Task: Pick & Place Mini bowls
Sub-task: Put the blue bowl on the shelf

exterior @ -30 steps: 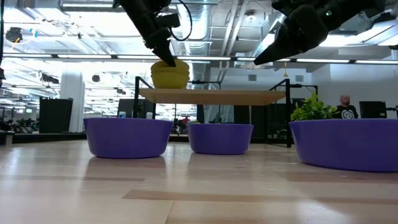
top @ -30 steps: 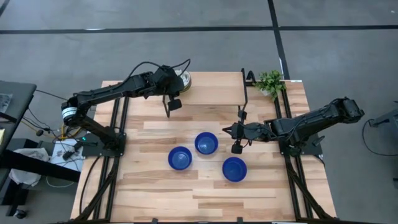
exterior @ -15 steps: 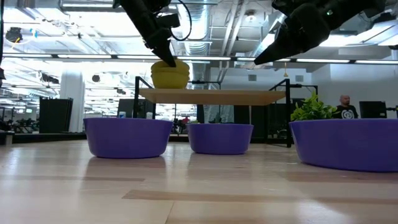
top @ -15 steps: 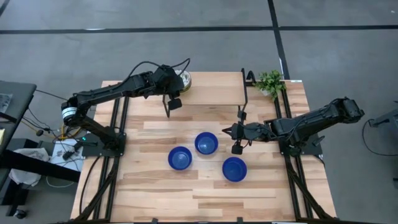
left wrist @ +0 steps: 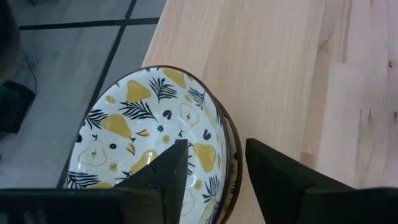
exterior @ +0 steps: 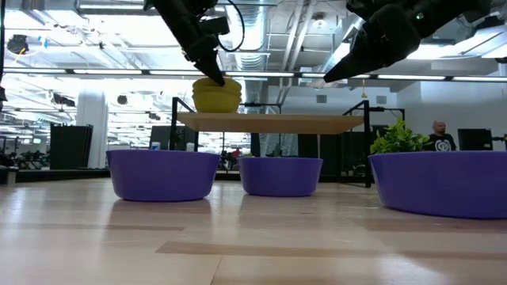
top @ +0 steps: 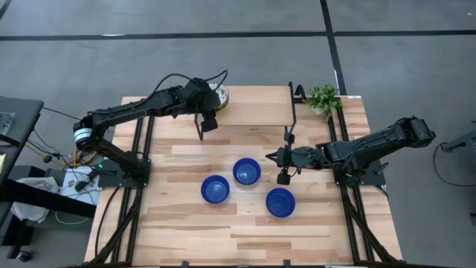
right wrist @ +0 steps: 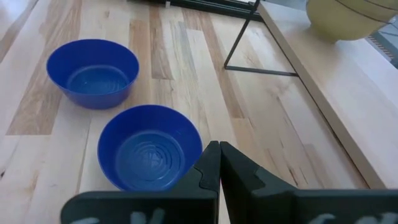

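Note:
Three blue mini bowls [top: 247, 171] [top: 216, 190] [top: 280, 202] stand on their bases mid-table. A stack of white bowls with yellow pear print [left wrist: 149, 149] stands on the raised wooden shelf [top: 260, 104] at the far side, and also shows in the high view [top: 219, 94]. My left gripper [left wrist: 216, 163] is open over the stack's rim, one finger over the top bowl's inside, the other outside the rim. My right gripper [right wrist: 219, 163] is shut and empty, above the table beside the blue bowls. My left gripper stands astride the rim of the top patterned bowl [left wrist: 225, 140], coming from above. One finger [left wrist: 168, 171] is over the inside and one finger [left wrist: 273, 168] is outside. Whether either finger touches the rim, I cannot tell.
A black wire stand [top: 291, 112] holds up the shelf near its right end. A small green plant [top: 323, 98] stands at the far right corner. Bare wood lies along the table's near side [top: 238, 234].

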